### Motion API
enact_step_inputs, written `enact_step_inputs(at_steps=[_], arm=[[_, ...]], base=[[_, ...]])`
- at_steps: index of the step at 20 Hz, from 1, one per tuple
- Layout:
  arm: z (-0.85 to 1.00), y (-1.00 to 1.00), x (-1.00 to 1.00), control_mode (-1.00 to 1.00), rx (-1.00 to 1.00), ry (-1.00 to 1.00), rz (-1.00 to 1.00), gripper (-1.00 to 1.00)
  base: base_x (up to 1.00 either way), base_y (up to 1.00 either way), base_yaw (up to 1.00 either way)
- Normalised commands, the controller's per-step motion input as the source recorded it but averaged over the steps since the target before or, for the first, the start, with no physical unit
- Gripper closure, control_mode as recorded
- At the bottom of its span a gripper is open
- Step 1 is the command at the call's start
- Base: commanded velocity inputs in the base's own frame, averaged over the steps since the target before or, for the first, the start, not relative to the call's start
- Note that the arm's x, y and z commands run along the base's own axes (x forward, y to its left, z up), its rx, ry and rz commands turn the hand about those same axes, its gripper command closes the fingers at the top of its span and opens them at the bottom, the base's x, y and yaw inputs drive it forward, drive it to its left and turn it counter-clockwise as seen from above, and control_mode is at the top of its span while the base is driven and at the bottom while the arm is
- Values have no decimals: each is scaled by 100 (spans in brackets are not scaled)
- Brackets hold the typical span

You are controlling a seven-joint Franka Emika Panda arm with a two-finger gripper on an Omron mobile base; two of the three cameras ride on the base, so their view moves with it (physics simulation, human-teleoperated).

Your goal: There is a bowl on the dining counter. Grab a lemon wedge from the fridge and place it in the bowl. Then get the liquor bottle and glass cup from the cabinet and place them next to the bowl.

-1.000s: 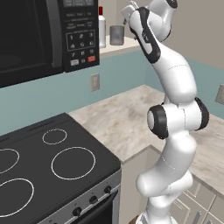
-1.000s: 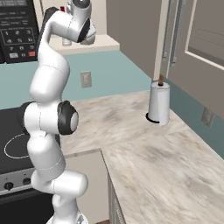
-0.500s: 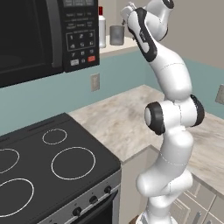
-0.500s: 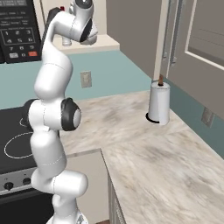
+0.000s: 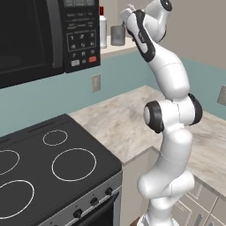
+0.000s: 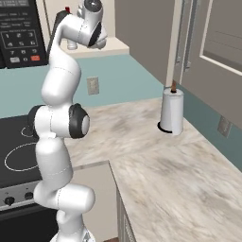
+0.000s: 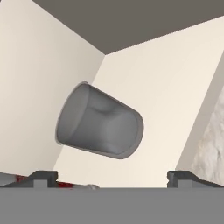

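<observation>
The grey glass cup [image 7: 98,122] stands on the pale shelf of the open cabinet [image 7: 175,100], straight ahead of my gripper [image 7: 116,178]. The two fingertips [image 7: 43,177] are spread wide with nothing between them. They are short of the cup and do not touch it. From the left base view the glass cup [image 5: 117,35] sits on the shelf beside the white, red-capped liquor bottle [image 5: 102,27], with my raised hand [image 5: 130,14] just to the right of the cup. A bit of the bottle [image 7: 65,185] peeks in at the lower left. The bowl, lemon wedge, fridge and dining counter are out of view.
A black microwave [image 5: 39,39] hangs left of the shelf above a black stovetop [image 5: 53,163]. A paper towel roll [image 6: 171,112] stands on the marbled wall counter [image 6: 156,165]. The open cabinet door [image 6: 212,52] juts out at the right.
The arm's elbow has shifted a little to the left and the hand has edged toward the shelf. The gripper stays open and the cup and bottle have not moved.
</observation>
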Motion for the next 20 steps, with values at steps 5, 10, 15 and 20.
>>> enact_step_inputs(at_steps=[5, 10, 15, 20], arm=[[-2, 0, 30, -100, 0, 0, 0, -100], [0, 0, 29, -100, 1, 0, 0, -100], [0, 0, 28, -100, 1, 0, 0, -100], [0, 0, 20, -100, 1, 0, 0, -100]], base=[[0, 0, 0], [0, 0, 0], [0, 0, 0], [0, 0, 0]])
